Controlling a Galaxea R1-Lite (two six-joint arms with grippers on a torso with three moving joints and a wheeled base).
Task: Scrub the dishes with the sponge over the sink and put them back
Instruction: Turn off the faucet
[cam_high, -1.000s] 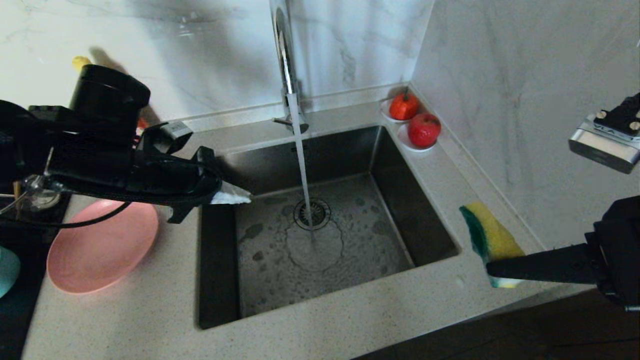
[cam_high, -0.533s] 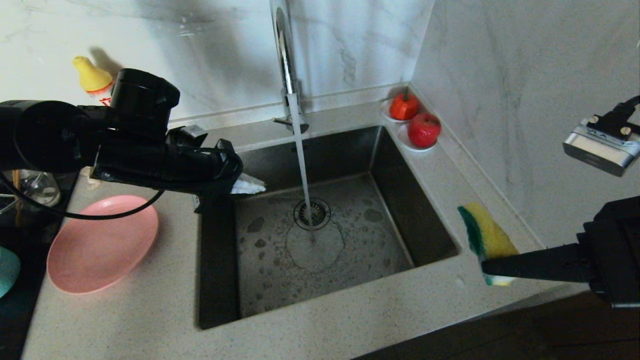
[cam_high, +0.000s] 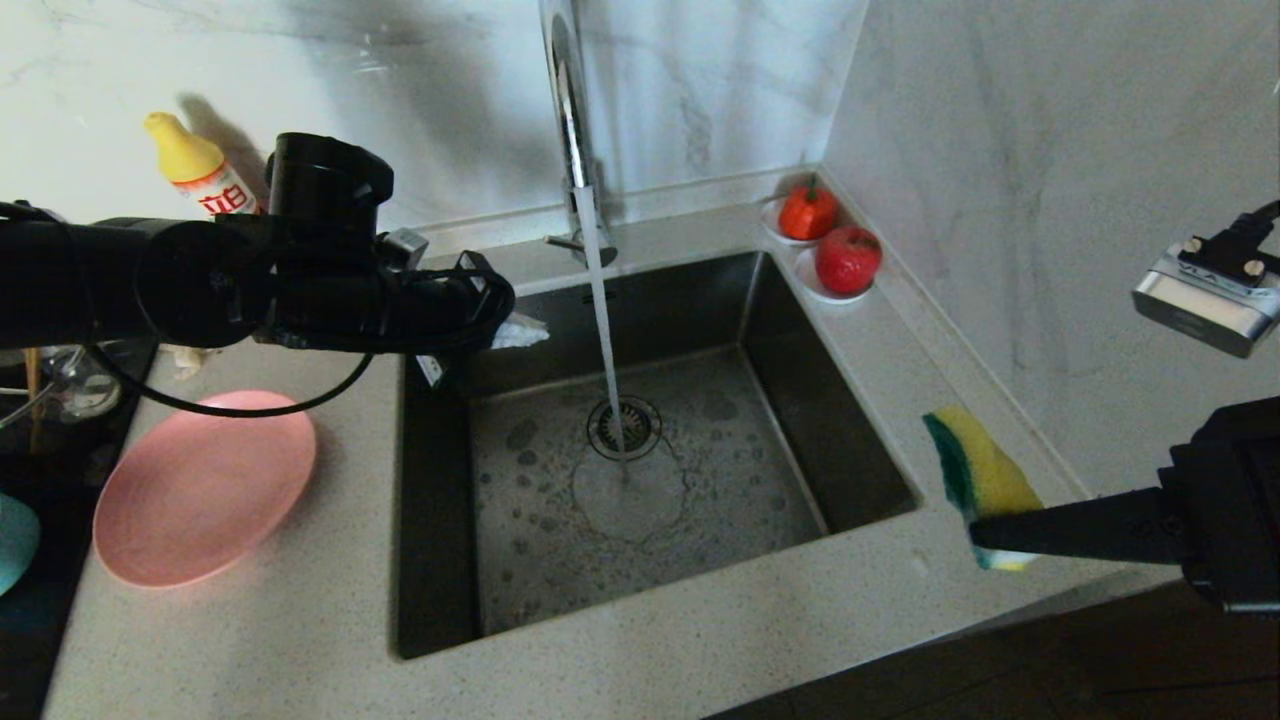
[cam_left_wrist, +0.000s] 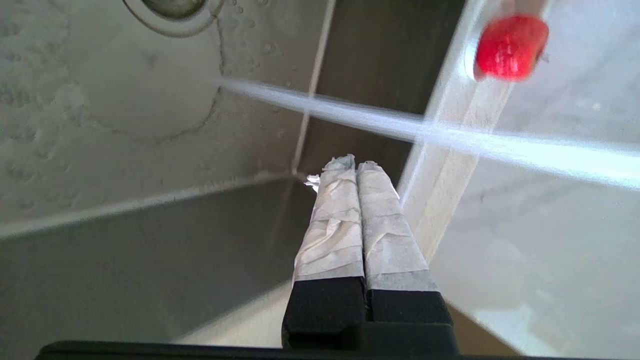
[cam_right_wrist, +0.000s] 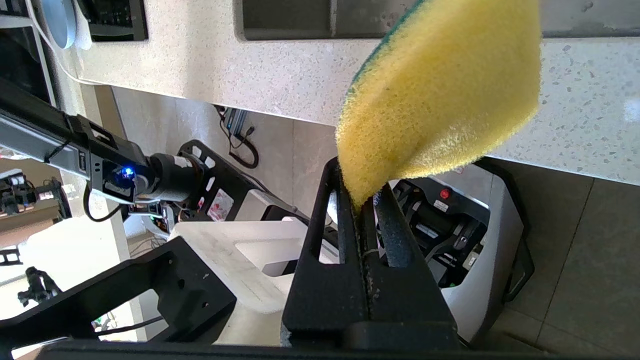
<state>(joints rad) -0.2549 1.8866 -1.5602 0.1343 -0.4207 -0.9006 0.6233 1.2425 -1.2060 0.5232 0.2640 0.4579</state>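
My left pincer (cam_high: 520, 330) reaches level over the back left corner of the sink (cam_high: 440, 620), its two tape-wrapped fingers (cam_left_wrist: 340, 220) pressed flat together with nothing between them. The fingertips point toward the stream of water (cam_high: 603, 330) that falls from the tall chrome tap (cam_high: 570, 110) to the round drain strainer (cam_high: 625, 428), and they stand apart from that stream. The sink floor is wet and dotted with bubbles. My right pincer (cam_high: 985, 535) hangs over the table (cam_high: 250, 640) at the sink's front right corner, clamped tight on one end of the sponge (cam_high: 975, 470); the sponge rises from the grip tilted, yellow foam on one side and the dark green scouring layer on the side toward the basin. In the right wrist view the foam is squeezed thin where my fingers (cam_right_wrist: 350, 220) bite into it. The pink plate (cam_high: 200, 490) lies on the table to the left of the sink, well apart from both pincers, and the edge of the teal bowl (cam_high: 15, 540) shows at the far left. A yellow-capped bottle (cam_high: 200, 170) stands by the wall behind my left arm. Two red fruits on white saucers (cam_high: 830, 245) sit at the sink's back right corner.
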